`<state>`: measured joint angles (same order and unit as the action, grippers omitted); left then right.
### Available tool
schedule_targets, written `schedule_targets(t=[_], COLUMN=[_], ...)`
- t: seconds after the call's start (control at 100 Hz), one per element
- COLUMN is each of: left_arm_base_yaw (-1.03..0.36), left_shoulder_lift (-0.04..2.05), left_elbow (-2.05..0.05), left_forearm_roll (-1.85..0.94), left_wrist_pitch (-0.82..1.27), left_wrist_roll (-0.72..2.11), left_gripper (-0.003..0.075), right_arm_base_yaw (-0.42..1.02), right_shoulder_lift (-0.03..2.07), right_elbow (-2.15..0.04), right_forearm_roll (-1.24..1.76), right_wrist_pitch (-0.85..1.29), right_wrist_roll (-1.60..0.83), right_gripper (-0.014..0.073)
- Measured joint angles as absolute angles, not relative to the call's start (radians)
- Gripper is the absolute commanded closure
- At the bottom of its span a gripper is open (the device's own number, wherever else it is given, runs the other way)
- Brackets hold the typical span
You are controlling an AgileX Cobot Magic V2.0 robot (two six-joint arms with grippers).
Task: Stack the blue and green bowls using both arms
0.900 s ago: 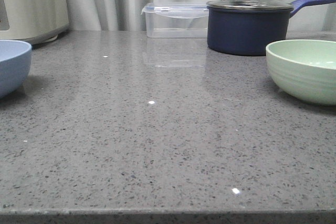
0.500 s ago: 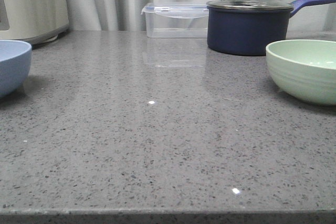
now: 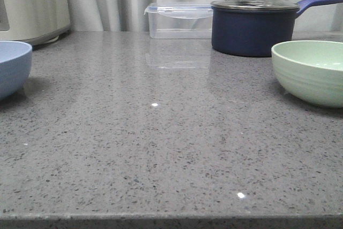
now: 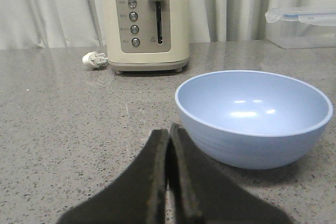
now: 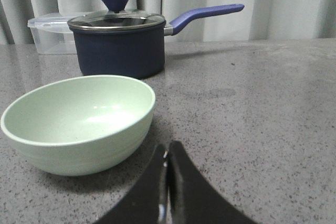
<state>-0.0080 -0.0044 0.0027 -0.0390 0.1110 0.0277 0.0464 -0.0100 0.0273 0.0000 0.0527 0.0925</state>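
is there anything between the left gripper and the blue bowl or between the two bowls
Nothing visible. The shut left gripper faces the blue bowl over bare counter, and open counter separates it from the green bowl; the saucepan stands farther back.

A pale periwinkle blue bowl (image 4: 253,116) is sitting before the black left gripper (image 4: 169,135); a mint green bowl (image 5: 79,121) is facing the black right gripper (image 5: 167,153).

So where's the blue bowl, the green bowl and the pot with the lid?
blue bowl (image 4: 252,114), left wrist view, on its inside.
green bowl (image 5: 79,116), right wrist view, on its inside.
pot (image 3: 252,31), front view, on its dark side wall.
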Motion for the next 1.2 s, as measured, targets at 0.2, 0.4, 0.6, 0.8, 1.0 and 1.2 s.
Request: schedule_targets(t=[0.2,0.4,0.6,0.8,1.0,1.2], left_arm_base_yaw=[-0.008,-0.008,-0.008,-0.008,-0.008,-0.008], left_shoulder_lift=[-0.004,-0.004,-0.004,0.058,0.197,0.337], left_elbow=[0.003,-0.001,-0.101,-0.278,-0.432,-0.532], left_forearm_roll=[-0.039,-0.039,-0.039,-0.039,-0.039,-0.039], left_wrist_pitch=[0.066,0.062,0.167,0.298,0.341,0.349], left_wrist_roll=[0.028,0.028,0.028,0.028,0.028,0.028], left_gripper=[0.0741,0.0741,0.0741,0.0741,0.0741,0.0741], right_arm_base_yaw=[0.046,0.046,0.046,0.046,0.046,0.046], right_shoulder_lift=[-0.010,-0.010,-0.010,0.002,0.149,0.351], right_elbow=[0.027,0.021,-0.083,-0.203,-0.338,-0.481], right_forearm_roll=[0.000,0.000,0.000,0.000,0.000,0.000], right_wrist_pitch=[-0.014,0.025,0.183,0.333,0.442,0.511], right_wrist_roll=[0.093,0.093,0.093,0.093,0.093,0.093], right_gripper=[0.0664,0.0664,0.0664,0.0664,0.0664,0.0664])
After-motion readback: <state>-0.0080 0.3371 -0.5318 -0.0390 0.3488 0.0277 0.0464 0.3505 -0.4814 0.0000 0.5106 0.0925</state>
